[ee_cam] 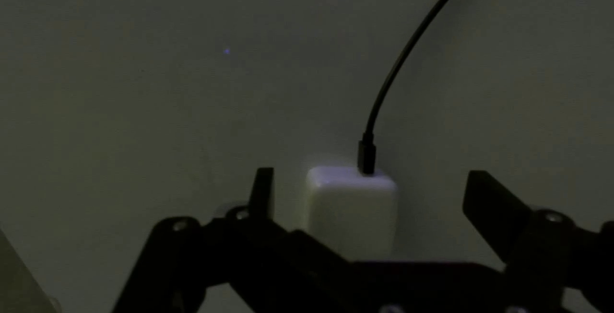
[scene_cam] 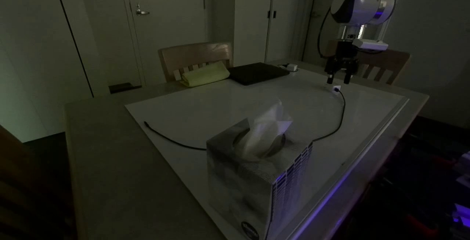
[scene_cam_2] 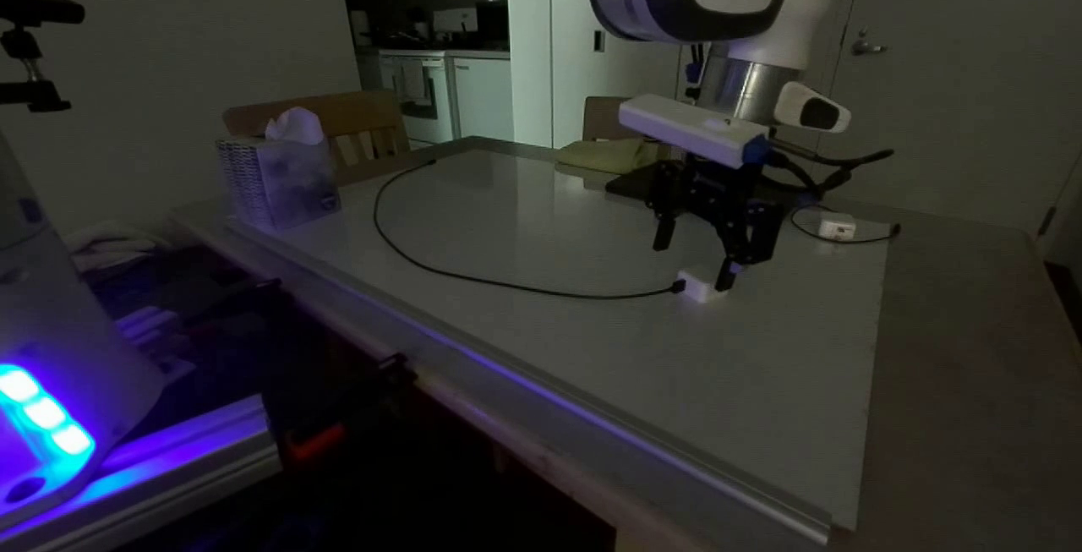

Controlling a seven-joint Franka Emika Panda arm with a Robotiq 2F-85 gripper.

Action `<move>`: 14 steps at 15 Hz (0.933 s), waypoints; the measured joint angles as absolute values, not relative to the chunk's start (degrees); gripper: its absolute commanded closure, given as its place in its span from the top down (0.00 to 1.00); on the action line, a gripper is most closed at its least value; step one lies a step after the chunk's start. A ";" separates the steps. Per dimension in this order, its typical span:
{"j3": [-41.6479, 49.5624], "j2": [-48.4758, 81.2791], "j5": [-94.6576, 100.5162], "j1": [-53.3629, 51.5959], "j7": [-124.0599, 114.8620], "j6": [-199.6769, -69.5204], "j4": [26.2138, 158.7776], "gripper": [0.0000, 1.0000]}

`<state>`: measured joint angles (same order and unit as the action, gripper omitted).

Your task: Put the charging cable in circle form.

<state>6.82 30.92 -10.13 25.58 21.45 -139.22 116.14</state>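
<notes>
While black two-finger gripper (scene_cam_2: 693, 258) hangs jaws wide, empty, over small white boxy plastic plug (ee_cam: 352, 212), prob. b/c chunky end's easiest to drag, long thin black rubbery-looking charging cable (ee_cam: 412, 41) lies plugged in, loose arc on flat white board (scene_cam_2: 718, 383); no circle yet.

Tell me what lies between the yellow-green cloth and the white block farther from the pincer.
In an exterior view, a flat black pad fills most of the stretch from the yellow-green cloth to that white block.
</notes>
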 measured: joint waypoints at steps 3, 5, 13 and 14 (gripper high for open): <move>8.06 31.68 -8.42 25.00 18.51 -139.55 116.14 1.00; 8.50 32.37 -7.96 24.43 16.58 -140.04 116.14 1.00; 8.54 33.52 -7.96 22.79 11.51 -142.46 116.14 1.00; 8.56 33.52 -8.06 22.82 11.18 -142.84 116.14 1.00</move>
